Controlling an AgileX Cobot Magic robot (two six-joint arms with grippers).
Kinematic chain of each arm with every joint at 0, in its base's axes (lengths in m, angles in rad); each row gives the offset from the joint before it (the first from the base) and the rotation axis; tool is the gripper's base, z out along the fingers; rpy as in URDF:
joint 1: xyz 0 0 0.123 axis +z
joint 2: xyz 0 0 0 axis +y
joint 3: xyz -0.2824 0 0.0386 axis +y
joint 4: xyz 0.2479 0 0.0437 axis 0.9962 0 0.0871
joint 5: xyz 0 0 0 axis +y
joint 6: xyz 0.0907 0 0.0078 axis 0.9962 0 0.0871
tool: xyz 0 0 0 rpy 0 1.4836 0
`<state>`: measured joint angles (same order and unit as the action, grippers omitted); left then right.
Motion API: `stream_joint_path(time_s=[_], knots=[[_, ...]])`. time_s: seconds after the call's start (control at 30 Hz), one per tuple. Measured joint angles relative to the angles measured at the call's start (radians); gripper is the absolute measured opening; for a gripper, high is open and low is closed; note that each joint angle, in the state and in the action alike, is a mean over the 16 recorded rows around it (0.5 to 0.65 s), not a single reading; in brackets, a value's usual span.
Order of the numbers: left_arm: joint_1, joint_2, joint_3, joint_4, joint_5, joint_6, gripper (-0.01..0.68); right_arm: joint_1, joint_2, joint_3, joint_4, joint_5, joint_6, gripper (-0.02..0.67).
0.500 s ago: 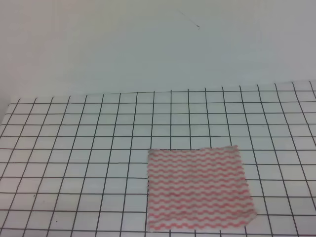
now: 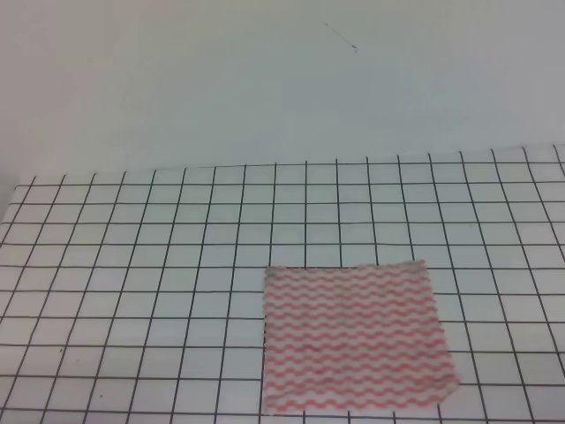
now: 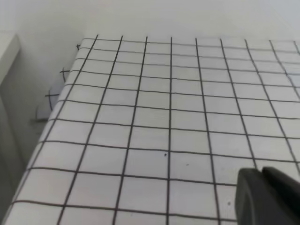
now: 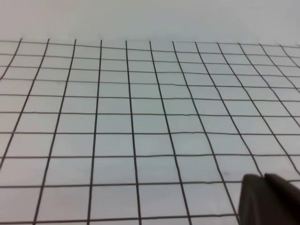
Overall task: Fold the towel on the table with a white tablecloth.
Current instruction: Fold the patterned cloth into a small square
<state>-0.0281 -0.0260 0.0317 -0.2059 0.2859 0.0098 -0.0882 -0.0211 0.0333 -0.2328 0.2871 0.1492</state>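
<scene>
Towel [image 2: 353,337], striped pink-red, lies flat and unfolded at the near edge of the table with a white tablecloth [image 2: 132,265], right of centre; both arms out of the high view. You should approach its near corners first, pinch low and lift evenly. Left gripper [image 3: 267,197] and right gripper [image 4: 269,199] show only dark tips; spread cannot be told. Containers: none visible.

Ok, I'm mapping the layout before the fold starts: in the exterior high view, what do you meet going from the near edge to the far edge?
Towel lying flat → bare gridded table with a white tablecloth → the table's far edge → plain pale wall.
</scene>
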Motion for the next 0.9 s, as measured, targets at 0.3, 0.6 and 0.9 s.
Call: stream_joint_path(time_s=[0.3,0.6,0.9], knots=[[0.000,0.000,0.000,-0.223,-0.040,0.000,0.000,0.000,0.000,0.000,0.040,-0.166,0.176,-0.003],[0.000,0.000,0.000,-0.539,-0.072,0.000,0.000,0.000,0.000,0.000,0.089,-0.334,0.372,-0.003],[0.000,0.000,0.000,-0.897,-0.073,0.001,0.000,0.000,0.000,0.000,0.118,-0.396,0.561,-0.003]])
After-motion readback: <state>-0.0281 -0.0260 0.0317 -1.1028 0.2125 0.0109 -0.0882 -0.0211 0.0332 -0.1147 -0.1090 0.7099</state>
